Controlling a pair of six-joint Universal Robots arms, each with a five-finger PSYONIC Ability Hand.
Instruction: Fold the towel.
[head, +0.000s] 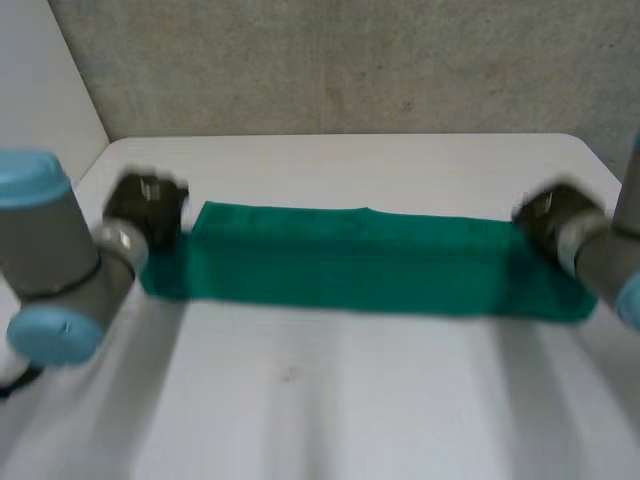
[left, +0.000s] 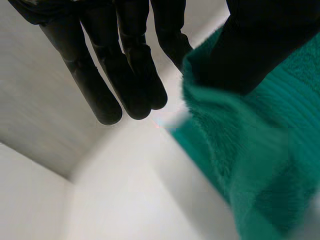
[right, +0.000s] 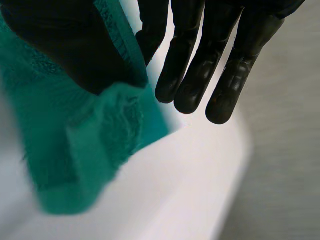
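- We judge a slip at either end to be the main risk; the towel (head: 360, 260) is caught only at its two short ends, each by a small bite of thick pile, so a pull that stretches it too tight, or a quick lift, could drag an end out from under a thumb; that end would drop crooked onto the table (head: 320, 400).
- A skewed fold is the second risk; if the hands travel unevenly, one end would lead and the edges would not meet; the strip already lies slightly slanted, its right end lower in the head view than its left.
- The cloth looks doubled along its length; loose layers could slide apart if a pinch takes only the upper one; we cannot tell how many layers each pinch holds.
- The left hand (head: 148, 205) sits at the middle left of the head view, on the towel's left end; in its wrist view the thumb (left: 250, 45) lies across the towel's edge and appears to nip it against the nearest finger (left: 172, 40); the other fingers (left: 107, 95) are straight and touch nothing.
- The right hand (head: 545, 215), at the middle right of the head view, grasps the right end the same way; its thumb (right: 65, 45) lies over the cloth against the nearest finger (right: 150, 30); the remaining fingers (right: 225, 95) hang straight, clear of the cloth.
- The towel is a long green strip across the middle of the head view, reaching from hand to hand; its ends look raised above the table; whether its middle rests there we cannot tell.
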